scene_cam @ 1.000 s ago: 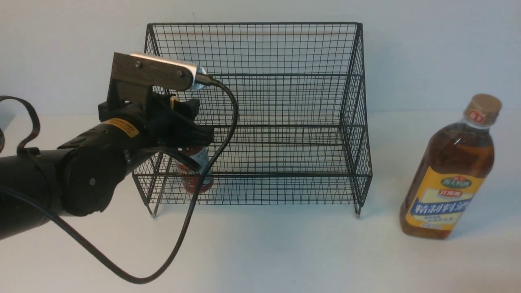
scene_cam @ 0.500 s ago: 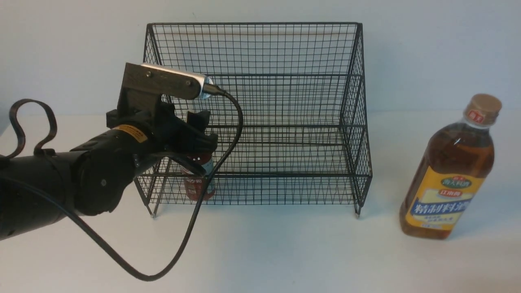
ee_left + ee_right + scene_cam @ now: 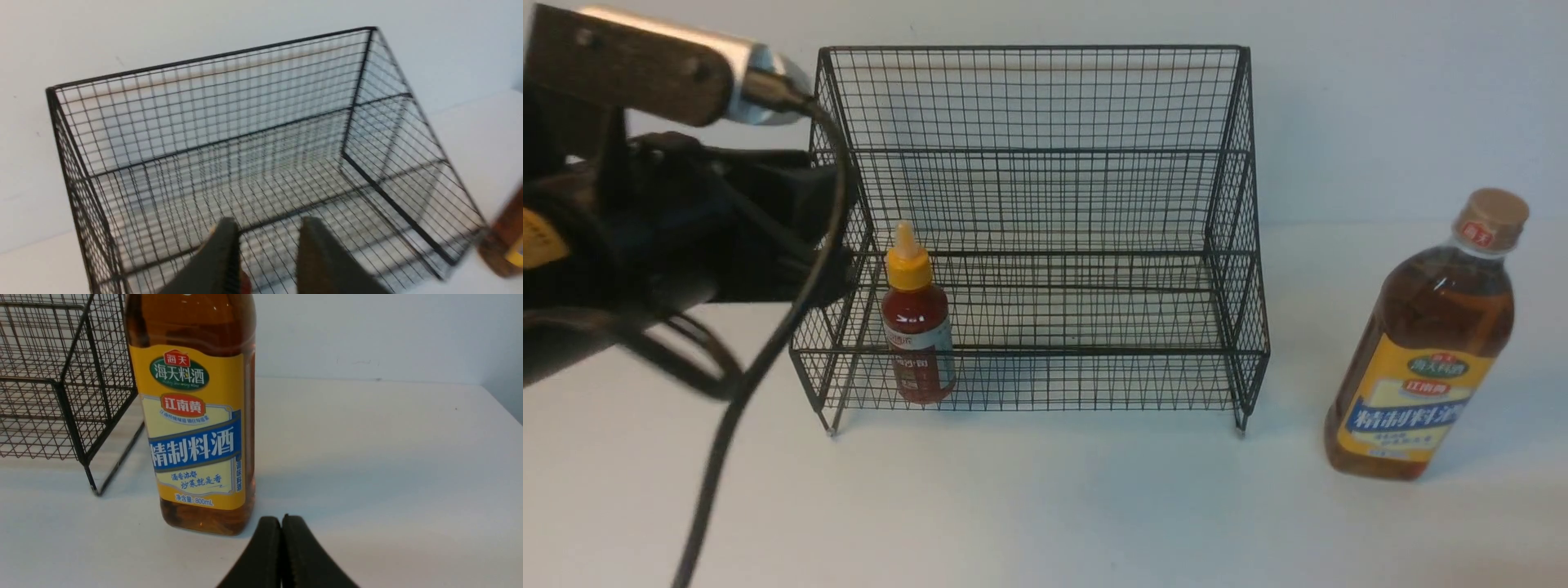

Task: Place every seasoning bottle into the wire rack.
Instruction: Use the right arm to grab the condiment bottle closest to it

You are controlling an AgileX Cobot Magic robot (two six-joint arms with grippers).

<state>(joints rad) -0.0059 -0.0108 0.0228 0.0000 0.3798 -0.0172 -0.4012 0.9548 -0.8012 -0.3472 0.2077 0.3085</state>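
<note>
We find the amber bottle (image 3: 1421, 351) upright, four o'clock of the wire rack (image 3: 1029, 352), nearer the closed, empty right gripper (image 3: 281, 524); left gripper (image 3: 269, 228) slightly parted, empty.

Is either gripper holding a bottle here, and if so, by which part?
Nothing is held: the left gripper has a gap between its fingers, and the right gripper is shut on nothing.

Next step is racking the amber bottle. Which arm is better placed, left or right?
Right, most likely. The amber bottle stands on the table to the rack's right and fills much of the right wrist view. The left gripper is over by the rack's left side.
</note>
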